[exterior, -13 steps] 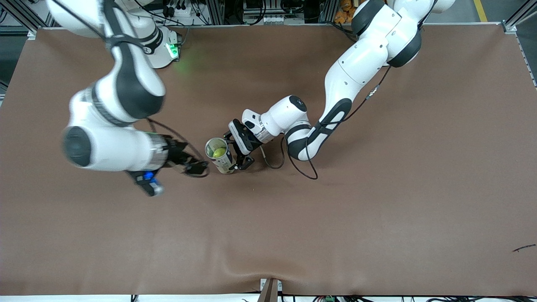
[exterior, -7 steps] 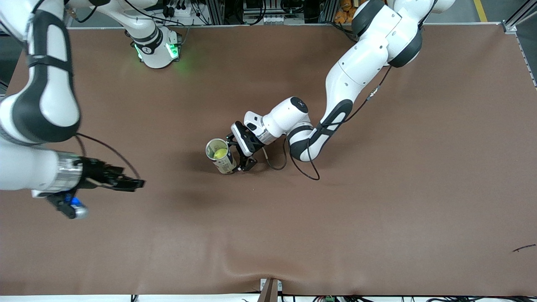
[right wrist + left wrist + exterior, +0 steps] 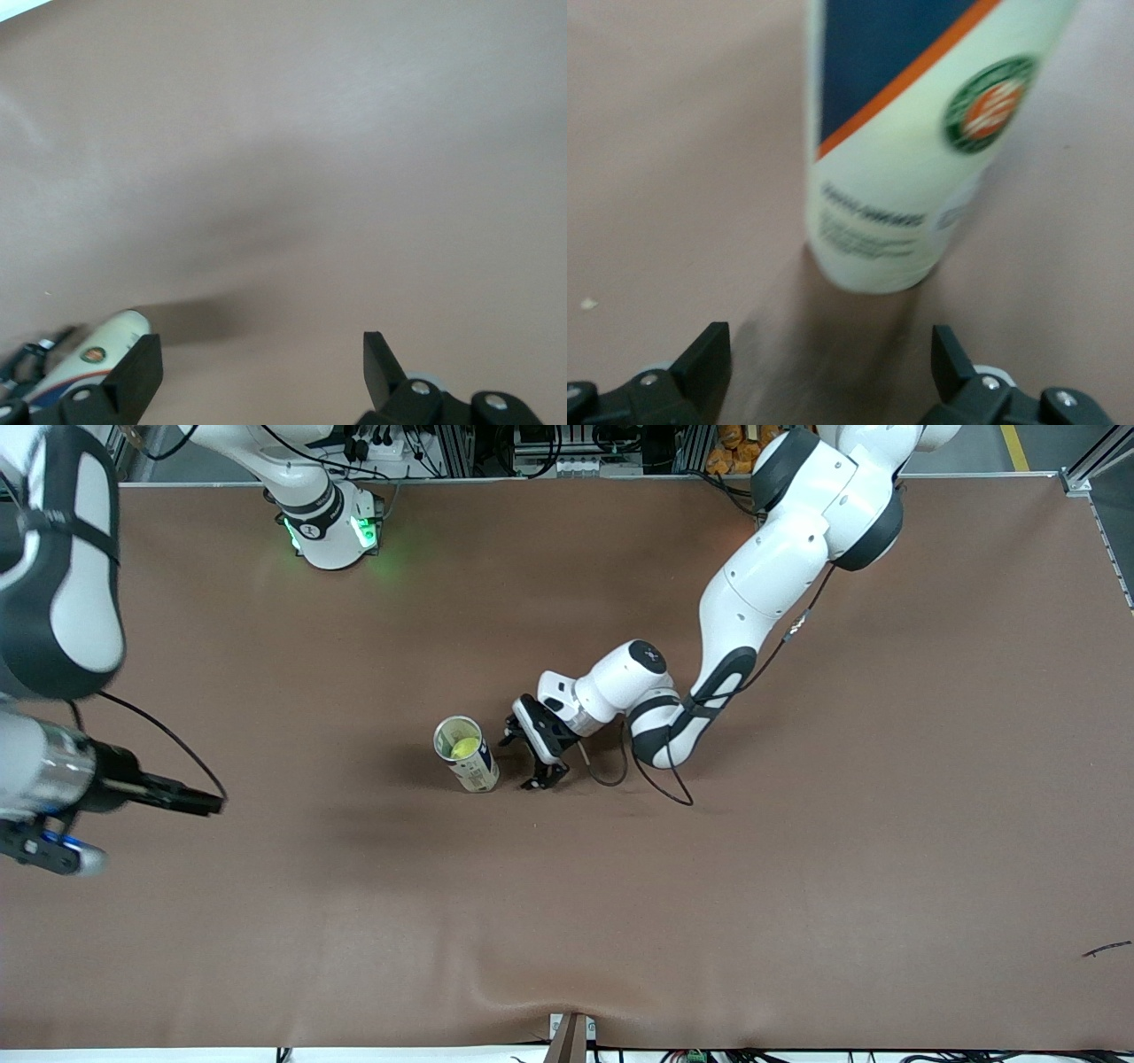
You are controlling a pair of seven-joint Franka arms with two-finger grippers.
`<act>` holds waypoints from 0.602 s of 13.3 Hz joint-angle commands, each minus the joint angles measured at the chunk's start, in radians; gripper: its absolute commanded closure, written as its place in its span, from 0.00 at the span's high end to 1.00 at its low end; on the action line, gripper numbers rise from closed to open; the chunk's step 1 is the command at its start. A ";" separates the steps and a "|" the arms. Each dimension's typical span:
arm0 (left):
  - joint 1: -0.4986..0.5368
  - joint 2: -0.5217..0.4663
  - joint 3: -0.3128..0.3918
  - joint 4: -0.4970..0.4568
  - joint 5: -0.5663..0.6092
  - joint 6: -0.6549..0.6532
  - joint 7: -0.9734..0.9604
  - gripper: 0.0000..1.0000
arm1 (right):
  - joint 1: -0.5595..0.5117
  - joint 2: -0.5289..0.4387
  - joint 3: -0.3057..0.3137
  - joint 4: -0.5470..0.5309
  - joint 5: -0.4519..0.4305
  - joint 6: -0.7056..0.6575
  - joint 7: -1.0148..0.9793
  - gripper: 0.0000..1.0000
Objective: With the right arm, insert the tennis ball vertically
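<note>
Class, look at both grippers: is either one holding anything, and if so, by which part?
Nothing is held. The left gripper stands open beside the can, clear of it; the right gripper is open over bare table.

A wide table [image 3: 797,921] under a plain brown matte covering fills almost the whole front view, its cloth rippling softly along the edge nearest the camera. A green glow spills onto the brown near the top edge. Above that edge run silver aluminium frame rails [image 3: 532,476], with black cables [image 3: 372,443] tangled among them. A small dark scrap [image 3: 1106,949] lies on the covering near the right edge of the front view.
</note>
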 commanded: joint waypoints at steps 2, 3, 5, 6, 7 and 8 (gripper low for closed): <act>0.044 -0.089 -0.014 -0.040 -0.006 -0.170 -0.017 1.00 | -0.002 -0.151 -0.002 -0.022 -0.086 -0.080 -0.174 1.00; 0.053 -0.100 -0.018 -0.031 -0.034 -0.247 -0.018 1.00 | -0.006 -0.194 0.000 -0.025 -0.101 -0.127 -0.249 1.00; 0.058 -0.112 -0.017 -0.005 -0.104 -0.351 -0.018 1.00 | -0.025 -0.267 0.003 -0.053 -0.097 -0.181 -0.289 1.00; 0.061 -0.118 -0.018 0.007 -0.141 -0.419 -0.018 1.00 | -0.023 -0.314 0.003 -0.091 -0.103 -0.188 -0.288 1.00; 0.061 -0.132 -0.018 0.026 -0.173 -0.494 -0.018 1.00 | -0.025 -0.374 0.003 -0.153 -0.104 -0.185 -0.289 1.00; 0.064 -0.152 -0.018 0.030 -0.208 -0.568 -0.018 1.00 | -0.031 -0.434 0.003 -0.221 -0.104 -0.177 -0.290 1.00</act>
